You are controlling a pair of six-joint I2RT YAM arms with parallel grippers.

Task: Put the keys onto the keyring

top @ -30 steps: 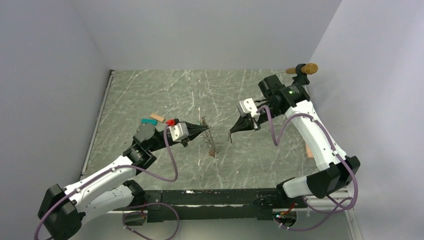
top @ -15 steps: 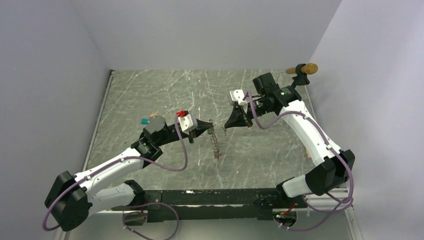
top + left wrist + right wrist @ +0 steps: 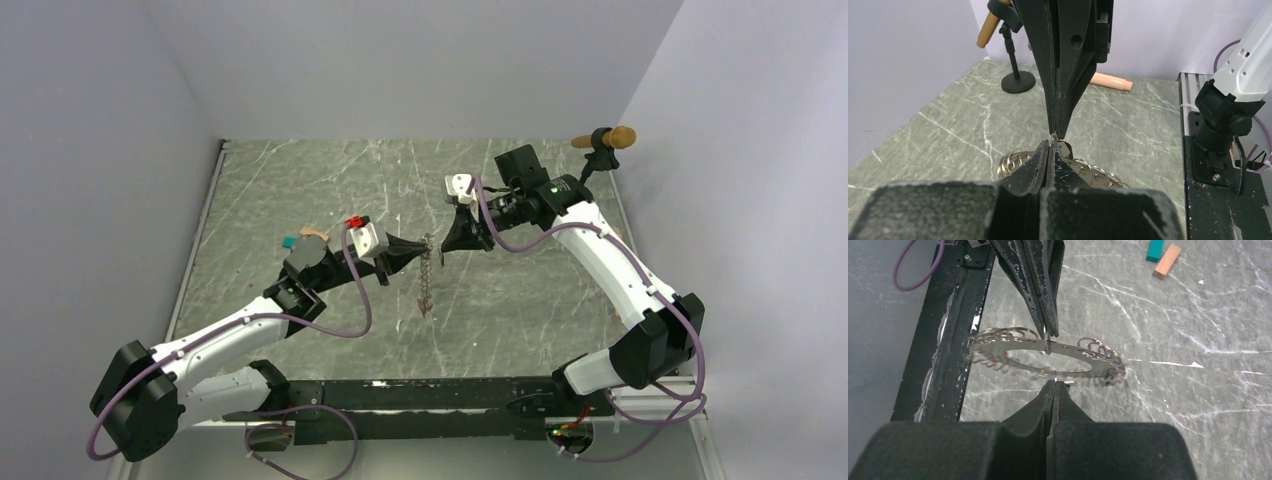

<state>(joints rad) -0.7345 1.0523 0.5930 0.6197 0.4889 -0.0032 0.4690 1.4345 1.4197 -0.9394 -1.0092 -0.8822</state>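
The keyring (image 3: 426, 285), a flat metal loop edged with small wire rings, hangs above the table between both grippers. My left gripper (image 3: 412, 250) is shut on one rim of it. In the left wrist view, that gripper (image 3: 1049, 145) has the keyring (image 3: 1013, 160) spreading out behind its tips. My right gripper (image 3: 441, 247) is shut and is close to the loop on the other side. In the right wrist view, its tips (image 3: 1053, 381) pinch a thin silver piece that looks like a key blade (image 3: 1068, 383), close to the keyring's (image 3: 1013, 342) near rim. No coloured key heads show.
A teal block (image 3: 290, 241) and a tan block (image 3: 313, 232) lie on the table behind the left arm. A black round-based stand (image 3: 600, 140) with a tan handle stands at the back right. A peach cylinder (image 3: 1110, 81) lies by the right wall.
The right gripper has swung left and back until its tips are close to the keyring. The left arm has barely moved, keeping the keyring raised.
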